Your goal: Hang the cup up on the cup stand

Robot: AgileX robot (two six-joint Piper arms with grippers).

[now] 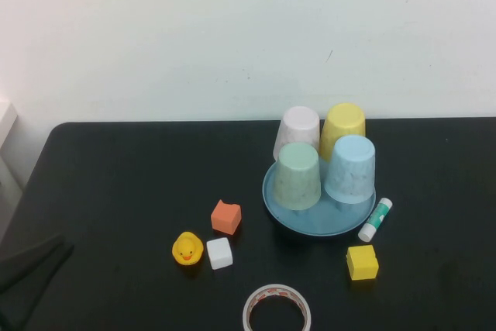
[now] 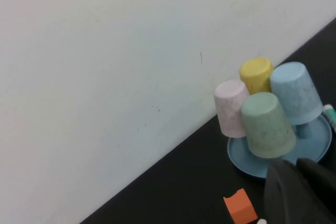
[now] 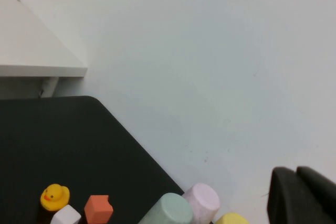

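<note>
L fingers point(image 2: 300, 192) & R fingers point(image 3: 302, 195) closed; no legible labels.

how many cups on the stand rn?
4, all upside down on the cup stand: pink cup back left, yellow cup back right, mint green cup front left, light blue cup front right. None seem hidden.

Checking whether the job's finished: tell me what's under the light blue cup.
The light blue cup sits upside down over a blue post of the cup stand. The post's top is hidden inside the cup. Both hands are away from it.
</note>
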